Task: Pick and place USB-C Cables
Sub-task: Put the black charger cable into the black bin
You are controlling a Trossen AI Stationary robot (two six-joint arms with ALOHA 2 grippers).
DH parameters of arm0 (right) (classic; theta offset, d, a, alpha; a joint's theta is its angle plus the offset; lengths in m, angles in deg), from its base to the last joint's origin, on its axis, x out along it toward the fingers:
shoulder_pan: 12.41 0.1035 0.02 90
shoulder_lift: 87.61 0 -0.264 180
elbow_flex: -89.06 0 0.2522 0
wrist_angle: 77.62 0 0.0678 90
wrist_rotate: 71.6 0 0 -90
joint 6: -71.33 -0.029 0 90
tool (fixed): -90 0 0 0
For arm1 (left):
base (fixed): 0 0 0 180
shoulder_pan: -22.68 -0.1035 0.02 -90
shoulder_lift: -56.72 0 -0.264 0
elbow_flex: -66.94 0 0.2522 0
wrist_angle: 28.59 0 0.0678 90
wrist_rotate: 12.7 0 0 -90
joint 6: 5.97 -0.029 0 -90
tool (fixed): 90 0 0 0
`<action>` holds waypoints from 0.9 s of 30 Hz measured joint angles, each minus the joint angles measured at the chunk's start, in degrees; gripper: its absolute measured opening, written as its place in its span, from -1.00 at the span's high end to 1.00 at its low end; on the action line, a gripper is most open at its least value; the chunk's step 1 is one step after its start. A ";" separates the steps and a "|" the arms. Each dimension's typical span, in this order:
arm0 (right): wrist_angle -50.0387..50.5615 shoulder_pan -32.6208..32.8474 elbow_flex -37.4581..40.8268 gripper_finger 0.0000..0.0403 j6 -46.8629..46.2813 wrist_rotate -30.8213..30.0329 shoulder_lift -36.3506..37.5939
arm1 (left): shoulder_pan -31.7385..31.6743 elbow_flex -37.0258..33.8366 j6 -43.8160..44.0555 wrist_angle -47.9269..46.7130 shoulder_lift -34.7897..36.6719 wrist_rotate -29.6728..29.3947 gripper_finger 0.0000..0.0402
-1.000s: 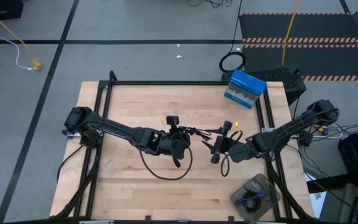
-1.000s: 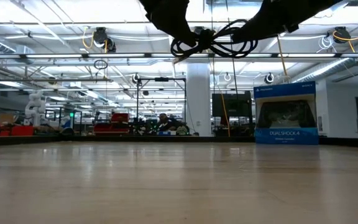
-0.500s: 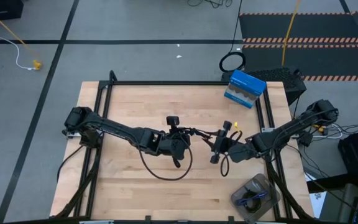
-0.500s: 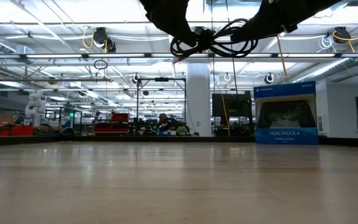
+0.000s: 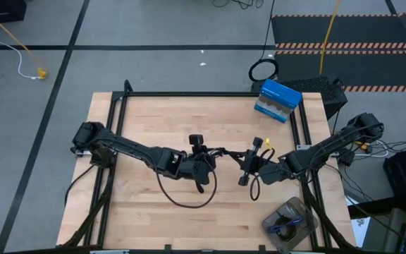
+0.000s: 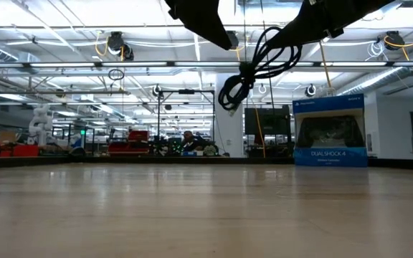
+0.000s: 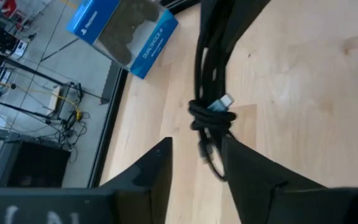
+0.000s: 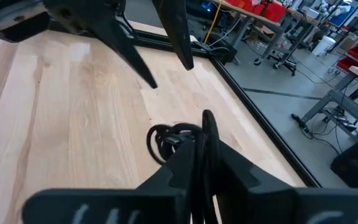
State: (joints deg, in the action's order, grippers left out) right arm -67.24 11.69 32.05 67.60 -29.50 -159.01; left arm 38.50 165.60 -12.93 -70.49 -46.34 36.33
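Note:
A black coiled USB-C cable [image 6: 246, 72], with a light plug [image 7: 223, 101] showing at its tied middle, hangs high above the wooden table [image 5: 146, 127]. My right gripper [image 8: 204, 149], near the table's middle right [image 5: 247, 164], is shut on it. My left gripper [image 7: 194, 165] stands open just left of the cable [image 5: 206, 164]. Its two fingers are above the bundle's lower end, and I cannot tell whether they touch it. A blue-purple cable [image 5: 285, 224] lies in a clear container at the near right. My right gripper pinches the cable's loops near one end [image 8: 205, 127] between its two fingers. It comes roughly level from the table's right side. The rest of the bundle [image 6: 231, 92] droops below and beyond the fingertips, lifted clear of the table.
A blue game-controller box [image 5: 277, 100] stands at the table's far right corner. The clear container [image 5: 298, 212] sits at the near right edge. A black frame rail [image 5: 189, 94] runs around the table. Bare wood lies under both grippers and to the left.
My left gripper has opened and let go of the cable. The cable hung level between the two grippers; its left end has now dropped, and it dangles from my right gripper, which has taken hold.

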 joint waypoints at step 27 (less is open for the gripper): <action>3.78 7.05 -2.02 0.87 -5.71 0.09 8.30 | 4.43 2.10 14.22 -16.05 8.61 -0.04 0.11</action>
State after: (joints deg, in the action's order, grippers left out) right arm -63.46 18.74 30.03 61.88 -29.41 -150.70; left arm 42.93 167.70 1.28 -86.55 -37.73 36.28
